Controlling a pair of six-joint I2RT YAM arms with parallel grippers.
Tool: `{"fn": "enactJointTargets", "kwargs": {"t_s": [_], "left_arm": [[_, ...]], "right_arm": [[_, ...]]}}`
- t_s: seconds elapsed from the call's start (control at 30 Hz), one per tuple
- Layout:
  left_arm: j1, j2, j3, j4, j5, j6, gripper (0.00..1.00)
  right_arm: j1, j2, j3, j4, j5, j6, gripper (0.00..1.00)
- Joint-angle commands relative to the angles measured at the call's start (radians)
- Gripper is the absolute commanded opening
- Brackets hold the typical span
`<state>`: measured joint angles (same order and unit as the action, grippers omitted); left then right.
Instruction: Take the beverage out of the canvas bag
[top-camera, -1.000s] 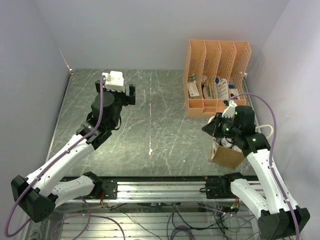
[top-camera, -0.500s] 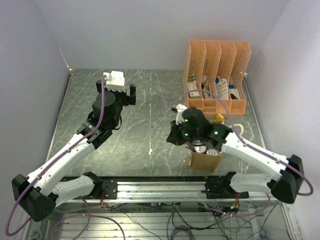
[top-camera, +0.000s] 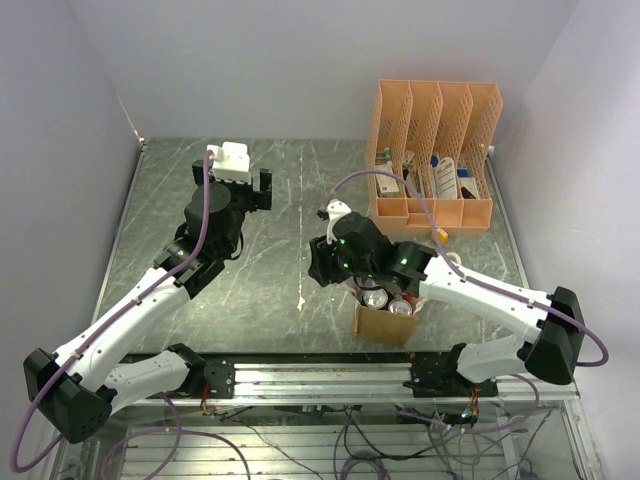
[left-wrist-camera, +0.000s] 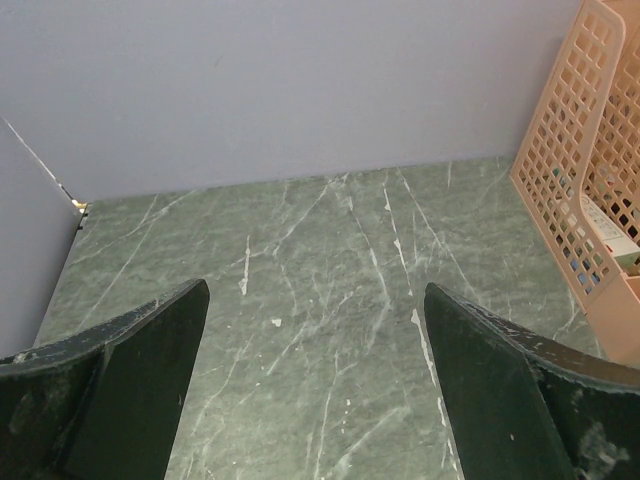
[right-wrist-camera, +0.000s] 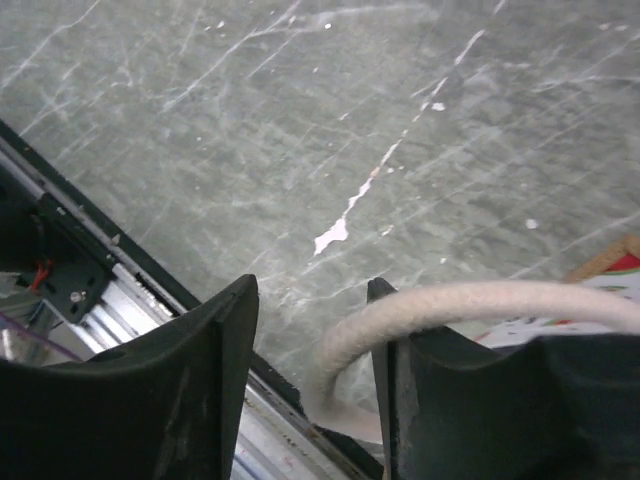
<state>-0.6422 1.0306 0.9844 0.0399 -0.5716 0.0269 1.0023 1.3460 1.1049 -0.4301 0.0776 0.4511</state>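
The tan canvas bag (top-camera: 382, 324) stands at the front of the table, right of centre, its mouth open. Beverage cans (top-camera: 377, 297) show inside it. My right gripper (top-camera: 322, 264) is just left of the bag's top. In the right wrist view its jaws (right-wrist-camera: 314, 285) stand apart, and the bag's white rope handle (right-wrist-camera: 470, 300) loops over the right finger and hangs between the two. A corner of the bag (right-wrist-camera: 612, 256) shows at the right edge. My left gripper (top-camera: 257, 190) is open and empty over the far left of the table; it also shows in the left wrist view (left-wrist-camera: 315, 290).
The peach-orange file organizer (top-camera: 432, 150) with packets in it stands at the back right, and its side shows in the left wrist view (left-wrist-camera: 590, 180). The metal rail (top-camera: 320, 375) runs along the front edge, close below the bag. Grey walls enclose the table.
My right arm has swung left and pulled the bag by its handle from the right edge toward the front centre. The left arm has not moved.
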Motion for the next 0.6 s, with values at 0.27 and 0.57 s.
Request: {"fn": "enactJointTargets", "kwargs": {"t_s": [0.27, 0.57], "left_arm": [[0.0, 0.06, 0.079, -0.07, 0.093, -0.039, 0.99], [-0.166, 0.238, 0.289, -0.372, 0.025, -0.044, 0.99]], "right_arm": [[0.006, -0.252, -0.026, -0.219, 0.344, -0.002, 0.69], [0.006, -0.388, -0.037, -0.45, 0.645, 0.222, 0.74]]}}
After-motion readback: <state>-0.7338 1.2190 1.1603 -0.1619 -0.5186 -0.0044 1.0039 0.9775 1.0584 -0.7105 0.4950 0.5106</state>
